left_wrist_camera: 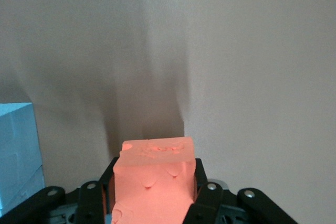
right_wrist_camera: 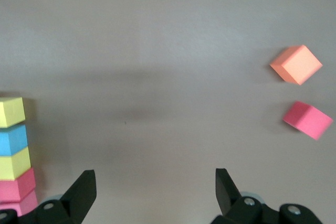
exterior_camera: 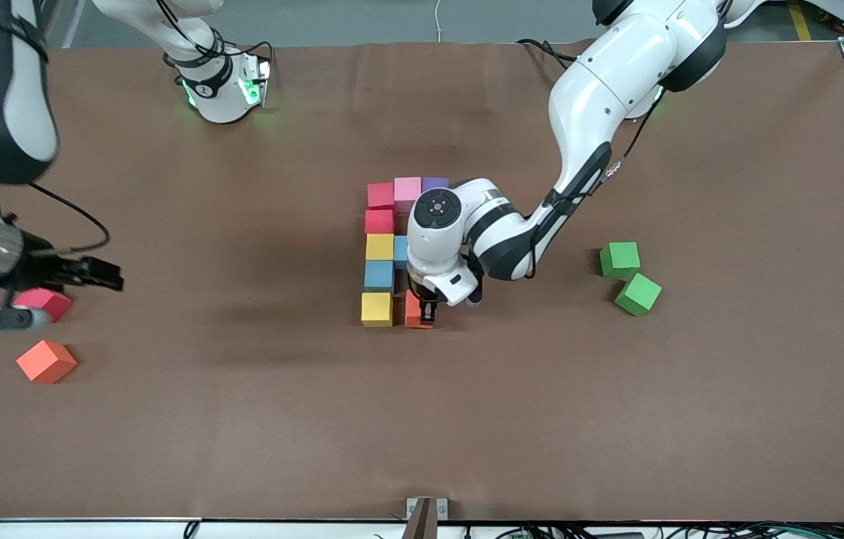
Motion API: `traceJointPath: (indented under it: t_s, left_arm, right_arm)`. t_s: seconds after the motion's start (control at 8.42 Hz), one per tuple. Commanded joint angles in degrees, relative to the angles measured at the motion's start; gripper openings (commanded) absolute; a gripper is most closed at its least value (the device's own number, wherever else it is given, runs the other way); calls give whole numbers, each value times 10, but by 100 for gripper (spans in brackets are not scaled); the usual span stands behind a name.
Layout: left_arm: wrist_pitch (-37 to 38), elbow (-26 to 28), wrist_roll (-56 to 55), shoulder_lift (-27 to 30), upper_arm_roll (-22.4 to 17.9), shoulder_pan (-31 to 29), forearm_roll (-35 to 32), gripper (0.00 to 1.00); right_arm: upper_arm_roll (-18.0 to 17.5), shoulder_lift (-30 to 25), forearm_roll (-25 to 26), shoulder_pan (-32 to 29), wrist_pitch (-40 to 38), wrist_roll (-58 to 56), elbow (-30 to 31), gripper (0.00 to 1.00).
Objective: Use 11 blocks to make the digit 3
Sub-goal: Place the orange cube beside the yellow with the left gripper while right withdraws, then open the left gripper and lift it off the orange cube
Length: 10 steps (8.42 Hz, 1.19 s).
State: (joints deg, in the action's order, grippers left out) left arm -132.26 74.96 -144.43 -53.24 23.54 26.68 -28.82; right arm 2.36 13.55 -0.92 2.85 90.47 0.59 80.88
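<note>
The left gripper (exterior_camera: pixel 422 311), clamped on a matte orange foam cube (exterior_camera: pixel 414 308), sets it beside the yellow cube (exterior_camera: pixel 377 309) to extend the nearest bar of the cube figure (exterior_camera: pixel 380 247); bare table (exterior_camera: pixel 422 419) lies around. The right gripper (exterior_camera: pixel 55 296) moves wide open over a loose red cube (exterior_camera: pixel 43 303).
</note>
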Motion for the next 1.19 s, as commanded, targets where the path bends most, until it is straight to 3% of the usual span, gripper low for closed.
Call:
traceJointPath:
  t_s: [0.0,0.12,0.24,0.48,1.07]
  left_arm:
    - [-7,-25,-5,-19,-7,15,13,37]
    - [-18,-25,-4,-20,-7,14,14,37]
    - [-20,-25,-4,-20,-7,14,14,37]
    - [-20,-25,-3,-20,-7,14,14,37]
    - [-37,-25,-4,-31,-8,16,13,37]
  right_arm:
    - [-9,-138,8,-23,-29,-6,91,100]
    - [-9,-186,8,-30,-35,-7,116,100]
    - [-9,-190,8,-31,-50,-9,100,100]
    - [-10,-165,8,-30,-50,-3,35,100]
    - [-15,-151,4,-58,-43,-40,39,100]
